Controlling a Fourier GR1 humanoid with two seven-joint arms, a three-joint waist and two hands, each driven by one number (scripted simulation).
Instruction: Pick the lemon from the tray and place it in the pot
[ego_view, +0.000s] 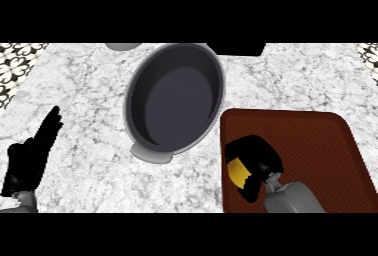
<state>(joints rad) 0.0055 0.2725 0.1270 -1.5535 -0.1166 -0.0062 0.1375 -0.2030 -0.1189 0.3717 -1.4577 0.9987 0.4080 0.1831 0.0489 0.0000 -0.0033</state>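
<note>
A yellow lemon (238, 171) lies at the left side of the dark red tray (317, 135), mostly hidden. My right hand (256, 159) is curled round it, with only a yellow patch showing under the fingers. The grey pot (134, 102) stands on the marble counter just left of the tray and above it in the view, nothing inside, with a short handle at its near end. My left hand (29, 157) rests at the far left edge, fingers straight and pointing up, holding nothing.
A black block (236, 49) sits at the counter's far edge behind the pot, and a grey round object (122, 46) peeks in beside it. Patterned tiles (16, 65) border the counter's left and right corners.
</note>
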